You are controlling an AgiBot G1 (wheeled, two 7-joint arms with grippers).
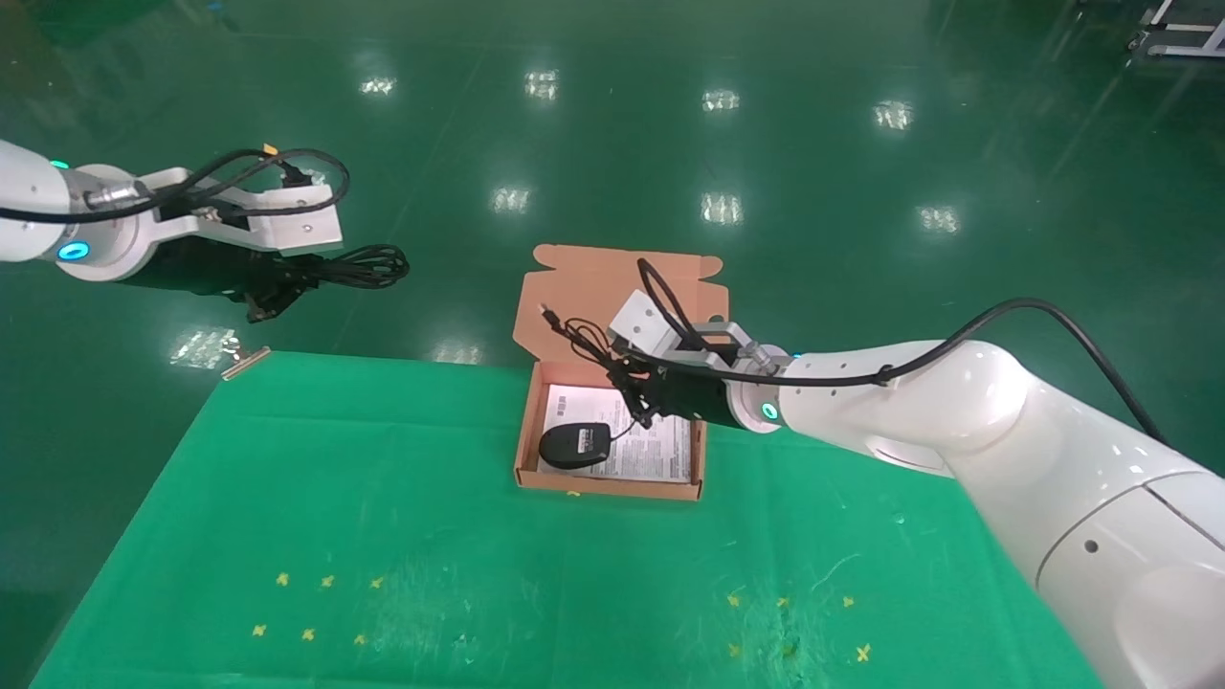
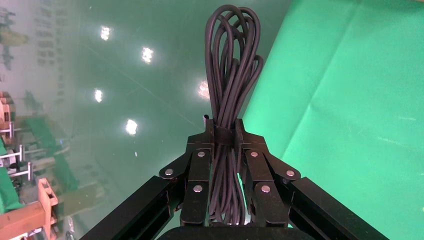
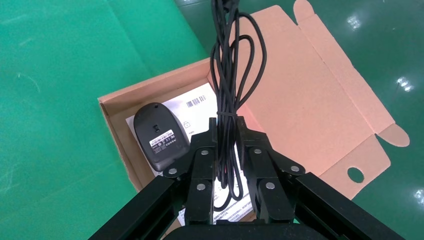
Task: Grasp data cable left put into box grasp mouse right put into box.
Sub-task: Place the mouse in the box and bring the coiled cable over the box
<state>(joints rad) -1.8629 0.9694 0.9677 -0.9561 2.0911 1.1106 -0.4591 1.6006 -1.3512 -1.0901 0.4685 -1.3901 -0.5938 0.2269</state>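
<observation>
right tool (image 1: 639, 394) over the box (image 1: 529, 383), fingers (image 3: 202, 162) pressed together on the mouse cord (image 3: 227, 85), pinching its bundled strands. cord loops rise past the fingertips, the plug end sticking up toward the lid (image 1: 584, 297).

mouse (image 1: 575, 445) lies belly-up on the white printed sheet (image 1: 660, 450) inside the box, in the near-left part of the box floor, label side showing. a thin run of cord leads from it up toward the right tool. mouse body apart from the fingers; only the cord is pinched.

box sits at the far edge of the worktop (image 1: 383, 498), about midway along it, lid folded open and hanging back past the far edge over the floor (image 1: 861, 191).

left tool (image 1: 273, 292) held high off the worktop's far-left corner, out over the floor. fingers (image 2: 200, 167) pressed together on the data cable (image 2: 230, 75), clamped at the band around the middle of the bundle. loops of the bundle stick out past the fingertips, pointing toward the box side; the rest runs back between the fingers.

small yellow cross marks (image 1: 316, 603) on the cloth near the front edge, one group left, one group right (image 1: 794, 622).
</observation>
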